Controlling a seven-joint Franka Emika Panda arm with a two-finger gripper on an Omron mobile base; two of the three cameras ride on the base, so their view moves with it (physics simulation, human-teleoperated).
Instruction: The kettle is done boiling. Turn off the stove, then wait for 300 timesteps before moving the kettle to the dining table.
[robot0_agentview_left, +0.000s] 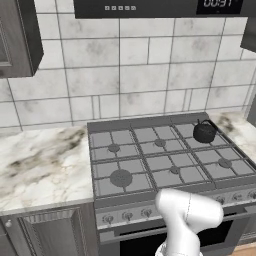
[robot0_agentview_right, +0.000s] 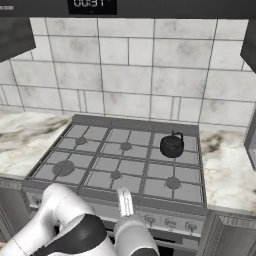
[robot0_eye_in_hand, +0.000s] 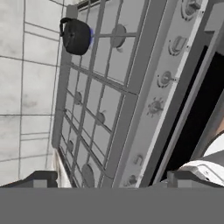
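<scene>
The small black kettle sits upright on the back right burner of the grey stove. In the rolled hand view the kettle is at the top left, with a blue glow at its base. The stove runs up that view, its row of knobs along the front panel. My gripper hangs low before the knob row, open, with nothing between its widely spread fingertips. My arm folds down in front of the stove. The dining table is out of view.
Marble counters flank the stove on the left and right. A tiled wall rises behind, with a dark hood panel overhead and a dark cabinet at upper left. The black oven door lies below the knobs.
</scene>
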